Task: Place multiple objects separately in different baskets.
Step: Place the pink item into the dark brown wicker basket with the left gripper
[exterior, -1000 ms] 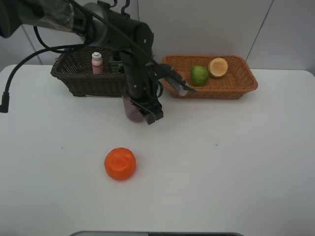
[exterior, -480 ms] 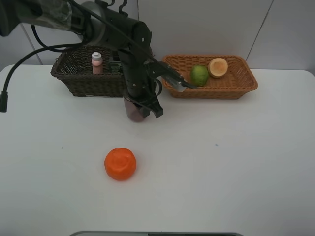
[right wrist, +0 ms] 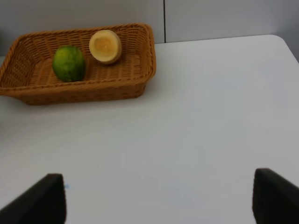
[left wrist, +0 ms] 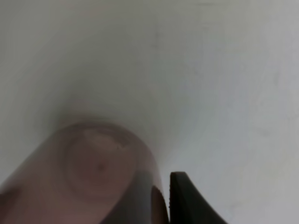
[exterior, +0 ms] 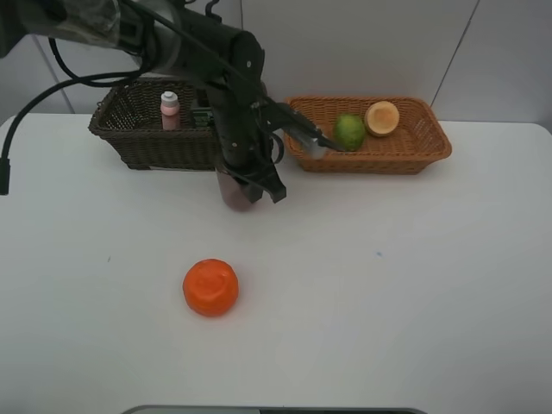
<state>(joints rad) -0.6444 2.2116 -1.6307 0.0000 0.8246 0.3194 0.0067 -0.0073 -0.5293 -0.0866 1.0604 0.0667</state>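
My left gripper (exterior: 250,190) is shut on the translucent pinkish cup (exterior: 233,193) and holds it just in front of the dark brown basket (exterior: 129,142). In the left wrist view the cup (left wrist: 98,172) fills the near part, with one dark finger (left wrist: 187,200) beside it. The pink white-capped bottle (exterior: 170,110) stands in the dark basket; the dark pump bottle (exterior: 203,115) there is mostly hidden by the arm. The lime (exterior: 349,131) and the red-yellow fruit (exterior: 382,118) lie in the light tan basket (exterior: 427,147). The orange fruit (exterior: 210,287) lies on the table. My right gripper (right wrist: 159,200) is open and empty.
The white table (exterior: 414,285) carries both baskets along its back edge. In the right wrist view the tan basket (right wrist: 140,70) holds the lime (right wrist: 69,63) and the red-yellow fruit (right wrist: 105,46). A black cable (exterior: 10,172) hangs at the far left.
My left gripper has moved slightly back toward the dark basket with the cup in it. Nothing else has moved.
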